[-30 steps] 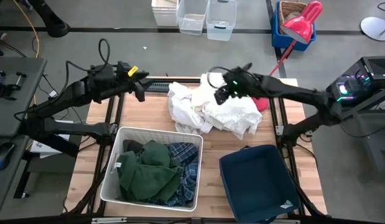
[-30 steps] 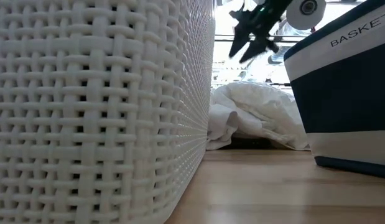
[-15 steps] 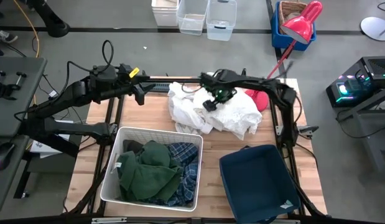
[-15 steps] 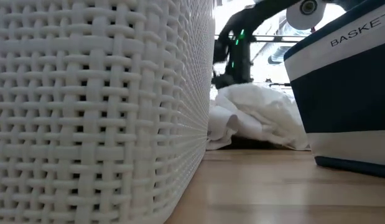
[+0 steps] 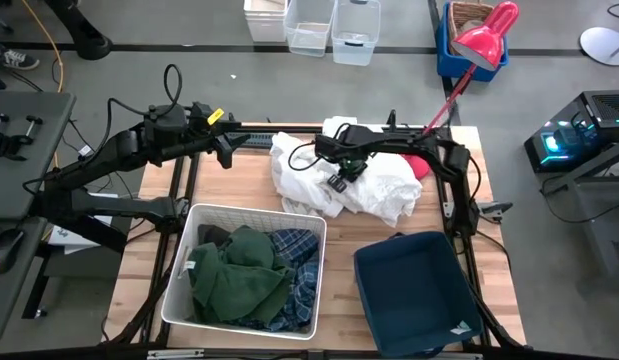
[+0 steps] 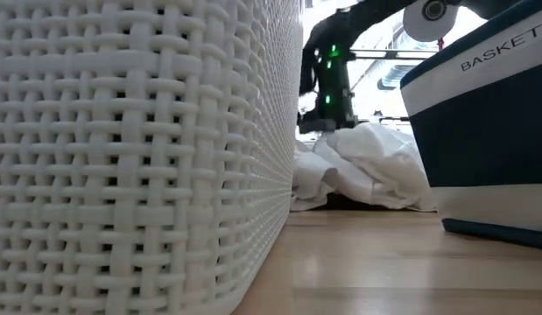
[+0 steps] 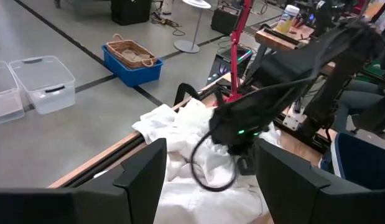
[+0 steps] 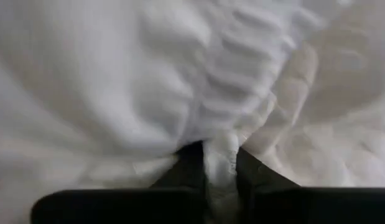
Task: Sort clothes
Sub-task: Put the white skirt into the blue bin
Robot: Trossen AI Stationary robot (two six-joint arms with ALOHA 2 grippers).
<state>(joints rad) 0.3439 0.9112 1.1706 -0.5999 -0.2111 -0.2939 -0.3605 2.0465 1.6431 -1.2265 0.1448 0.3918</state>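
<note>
A heap of white clothes [image 5: 374,185] lies on the far middle of the table, also seen in the low view [image 6: 367,166]. My right gripper [image 5: 339,178] stands on the heap's middle, shut on white cloth [image 8: 220,177]. The dark green garment [image 5: 239,275] and the blue-and-white plaid shirt [image 5: 301,270] lie inside the white woven bin [image 5: 194,215] at the near left. My left gripper [image 5: 227,150] hovers open at the far left, beside the heap [image 7: 208,186]. My right gripper pinches a small raised fold of white cloth [image 8: 219,152] between its two fingers [image 8: 191,167], coming from above and pointing down into the heap. How many layers it has cannot be told. The rest of the cloth lies slack on the heap.
The navy fabric bin [image 5: 414,290] stands at the near right, large in the low view [image 6: 489,131]. A red thing [image 5: 419,165] shows at the heap's right edge. Bare wood lies between the two bins and along the table's left side.
My right gripper has come down onto the white heap. Its fingers, spread a second ago, have shut on a fold of white cloth. The heap has stayed where it was.
</note>
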